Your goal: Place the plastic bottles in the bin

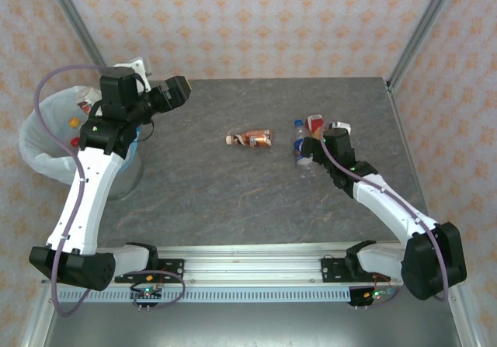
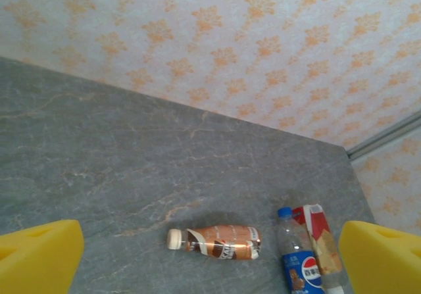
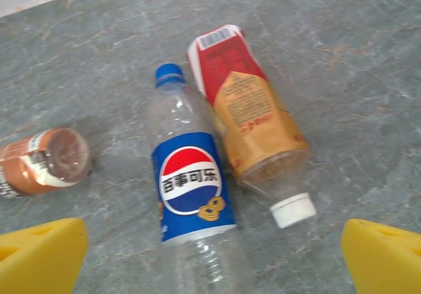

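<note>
Three plastic bottles lie on the grey table. A brown-labelled one with a white cap [image 1: 249, 139] [image 2: 220, 241] [image 3: 41, 160] rests mid-table. At its right a blue Pepsi bottle [image 1: 300, 140] [image 2: 299, 258] [image 3: 191, 182] lies beside a red-and-orange labelled bottle [image 1: 314, 124] [image 2: 319, 238] [image 3: 250, 110]. My right gripper [image 1: 318, 150] [image 3: 214, 254] hovers open just above the Pepsi bottle, its yellow pads [image 3: 39, 251] wide apart. My left gripper [image 1: 177, 92] [image 2: 210, 261] is open and empty, raised near the bin [image 1: 35, 133] and facing the bottles. Inside the white-bagged bin, bottle caps [image 1: 74, 122] show.
The bin stands off the table's left edge, under my left arm. Metal frame posts [image 1: 419, 29] rise at the table's back corners against patterned walls. Bare table surface [image 1: 233, 199] stretches in front of the bottles.
</note>
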You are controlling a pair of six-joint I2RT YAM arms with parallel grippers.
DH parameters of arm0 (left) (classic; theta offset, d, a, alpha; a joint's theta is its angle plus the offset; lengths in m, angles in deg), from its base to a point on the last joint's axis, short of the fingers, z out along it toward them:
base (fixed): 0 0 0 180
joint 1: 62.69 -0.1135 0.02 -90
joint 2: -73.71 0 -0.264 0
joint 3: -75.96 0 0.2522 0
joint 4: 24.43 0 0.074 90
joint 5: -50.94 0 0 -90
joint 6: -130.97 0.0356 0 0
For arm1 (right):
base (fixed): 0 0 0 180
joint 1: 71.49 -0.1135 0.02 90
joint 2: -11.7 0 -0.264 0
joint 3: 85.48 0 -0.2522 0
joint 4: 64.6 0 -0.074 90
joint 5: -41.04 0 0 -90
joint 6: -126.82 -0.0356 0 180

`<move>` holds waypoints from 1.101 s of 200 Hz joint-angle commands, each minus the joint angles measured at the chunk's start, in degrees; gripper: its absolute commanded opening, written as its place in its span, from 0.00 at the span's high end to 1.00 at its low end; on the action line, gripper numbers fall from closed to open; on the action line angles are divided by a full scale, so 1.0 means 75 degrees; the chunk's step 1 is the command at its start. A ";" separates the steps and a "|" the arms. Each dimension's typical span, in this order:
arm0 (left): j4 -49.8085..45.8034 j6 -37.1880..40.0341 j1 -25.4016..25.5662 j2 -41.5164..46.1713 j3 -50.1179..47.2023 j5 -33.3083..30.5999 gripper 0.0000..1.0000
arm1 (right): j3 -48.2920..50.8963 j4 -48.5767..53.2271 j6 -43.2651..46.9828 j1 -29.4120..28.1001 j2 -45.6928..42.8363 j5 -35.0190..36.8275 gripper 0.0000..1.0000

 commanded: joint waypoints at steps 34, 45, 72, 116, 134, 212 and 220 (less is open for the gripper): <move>-0.0521 0.0008 0.0016 -0.0073 0.0030 -0.0351 0.00 | 0.0022 0.0840 0.0246 0.0945 0.0303 -0.0200 0.01; -0.0460 0.0040 0.0017 -0.0052 -0.0045 -0.0339 0.00 | -0.0043 0.0983 0.0301 0.1204 0.0416 -0.0435 0.01; -0.0331 0.0234 0.0015 -0.0002 -0.0221 -0.0336 0.00 | -0.0003 0.0994 0.0330 0.1740 0.0642 -0.1186 0.00; -0.0455 0.0442 0.0014 -0.0136 -0.0234 -0.0317 0.00 | -0.0073 0.0920 0.0820 0.2125 0.1189 -0.1977 0.09; -0.0578 0.0442 0.0012 -0.0175 -0.0187 -0.0261 0.00 | -0.0237 0.0906 0.1031 0.2129 0.1529 -0.2131 0.12; -0.0703 0.0559 0.0014 0.0205 -0.0461 -0.0422 0.00 | -0.0806 0.0929 0.2109 0.2141 0.2634 -0.2226 0.34; -0.0702 0.0565 0.0007 0.0247 -0.0490 -0.0445 0.00 | -0.0894 0.0931 0.2223 0.2140 0.2748 -0.2263 0.36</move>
